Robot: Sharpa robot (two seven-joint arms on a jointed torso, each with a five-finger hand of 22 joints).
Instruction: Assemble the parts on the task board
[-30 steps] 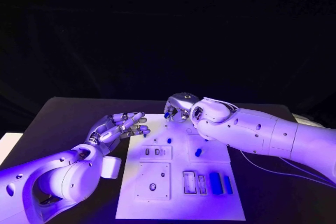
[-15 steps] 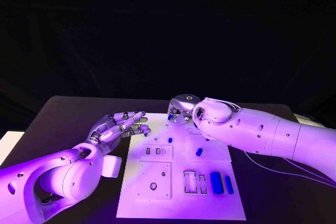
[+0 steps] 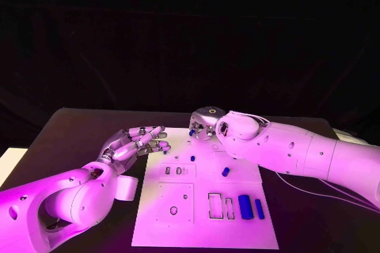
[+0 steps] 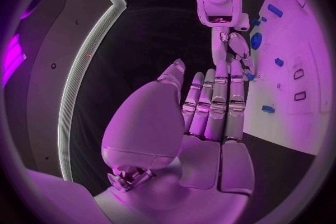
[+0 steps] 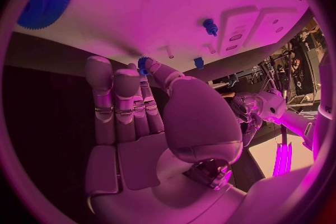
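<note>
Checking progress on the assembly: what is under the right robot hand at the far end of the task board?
The right robot hand hovers over the task board's far edge, a small blue part at its fingertips. A large blue gear lies on the board beneath.

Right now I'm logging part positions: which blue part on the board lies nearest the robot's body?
The large blue block beside the thin blue bar, at the task board's near end; the other blue parts lie farther up toward the hands.
</note>
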